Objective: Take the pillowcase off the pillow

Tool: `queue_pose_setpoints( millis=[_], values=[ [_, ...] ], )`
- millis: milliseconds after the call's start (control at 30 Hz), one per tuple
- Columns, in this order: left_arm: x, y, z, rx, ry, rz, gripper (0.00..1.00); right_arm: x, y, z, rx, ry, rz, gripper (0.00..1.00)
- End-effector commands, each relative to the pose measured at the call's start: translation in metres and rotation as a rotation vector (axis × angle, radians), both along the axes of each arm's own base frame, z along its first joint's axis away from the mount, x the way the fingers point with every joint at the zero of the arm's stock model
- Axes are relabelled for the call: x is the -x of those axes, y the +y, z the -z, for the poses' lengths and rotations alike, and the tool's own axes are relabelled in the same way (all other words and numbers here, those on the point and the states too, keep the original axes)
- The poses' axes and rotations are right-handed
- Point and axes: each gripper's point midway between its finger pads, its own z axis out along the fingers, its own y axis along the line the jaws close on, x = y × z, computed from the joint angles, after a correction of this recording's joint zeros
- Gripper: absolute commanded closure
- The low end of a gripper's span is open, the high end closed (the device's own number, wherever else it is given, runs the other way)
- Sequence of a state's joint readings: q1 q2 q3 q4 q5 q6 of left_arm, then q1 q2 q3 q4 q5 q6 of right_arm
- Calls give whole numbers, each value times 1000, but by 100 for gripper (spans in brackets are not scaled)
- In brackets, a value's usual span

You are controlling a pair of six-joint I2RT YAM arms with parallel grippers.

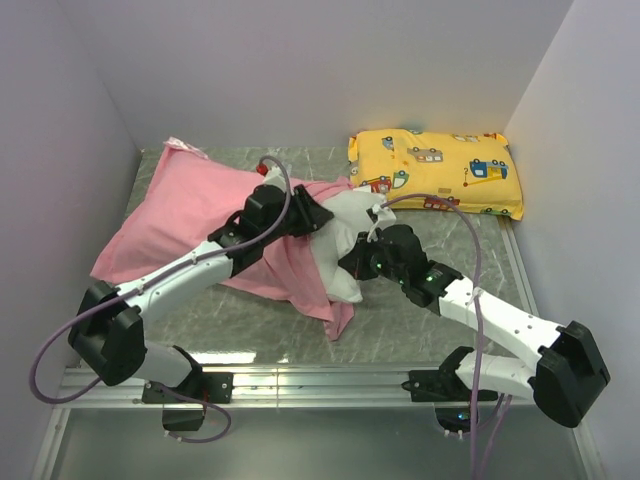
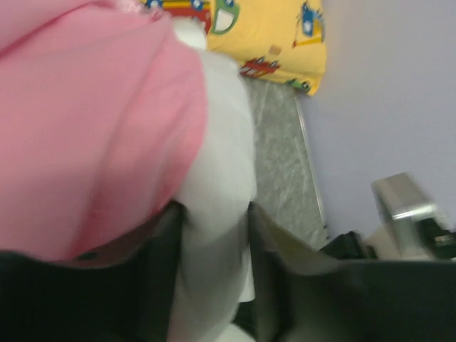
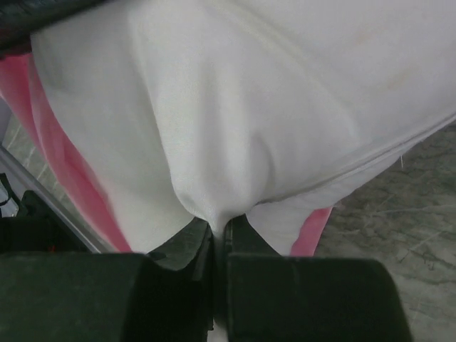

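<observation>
Printed figures show on the yellow pillow (image 1: 440,172) at the far right of the desk (image 1: 430,320): cartoon trucks, cars and a crane, with any lettering too small to read. The pillowcase (image 1: 175,215) lies crumpled across the left half of the desk and covers most of the pillow (image 1: 345,235), whose bare white end sticks out toward the middle, close to the yellow one. The right jaws are pressed together on a pinch of the white pillow cloth. The left jaws stand a little apart at the pillowcase's edge with white pillow filling the gap; whether they squeeze it cannot be told. The left arm (image 1: 190,268) lies over the pink cloth and hides part of it.
</observation>
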State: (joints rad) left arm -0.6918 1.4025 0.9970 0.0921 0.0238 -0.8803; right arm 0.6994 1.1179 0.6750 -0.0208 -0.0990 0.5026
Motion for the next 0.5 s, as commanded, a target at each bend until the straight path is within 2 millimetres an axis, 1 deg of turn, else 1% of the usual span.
queue_pose_setpoints(
  millis=[0, 33, 67, 100, 133, 167, 200, 233, 267, 300, 333, 367, 400, 467],
  values=[
    [2, 3, -92, 47, -176, -16, 48, -5, 4, -35, -31, -35, 33, 100],
    [3, 13, -104, 22, -193, -43, 41, -6, 4, -38, -33, -37, 36, 100],
    [5, 23, -93, -35, -157, -67, 34, -5, 3, -44, -41, -43, 37, 100],
    [6, 34, -91, -68, -141, -102, 26, -5, 3, -46, -44, -42, 38, 100],
    [3, 52, -98, -90, -148, -191, 24, -4, 3, -47, -45, -41, 37, 100],
    [9, 66, -85, -148, -102, -225, 21, -4, 3, -50, -48, -42, 40, 100],
    [10, 79, -84, -161, -87, -279, 19, -5, 2, -51, -47, -43, 44, 100],
    [13, 99, -86, -175, -88, -359, 18, -5, 2, -53, -47, -43, 46, 100],
    [15, 112, -81, -191, -68, -408, 17, -5, 2, -54, -49, -45, 44, 100],
    [20, 126, -71, -205, -20, -453, 17, -4, 3, -55, -51, -43, 42, 100],
    [26, 140, -68, -207, -11, -492, 16, -5, 3, -58, -51, -45, 42, 100],
    [29, 148, -65, -206, 4, -516, 9, -5, 3, -59, -50, -49, 37, 100],
    [34, 160, -56, -217, 43, -552, 7, -6, 2, -60, -48, -51, 42, 100],
    [40, 179, -47, -226, 69, -610, 6, -6, 1, -62, -38, -55, 44, 100]
  ],
)
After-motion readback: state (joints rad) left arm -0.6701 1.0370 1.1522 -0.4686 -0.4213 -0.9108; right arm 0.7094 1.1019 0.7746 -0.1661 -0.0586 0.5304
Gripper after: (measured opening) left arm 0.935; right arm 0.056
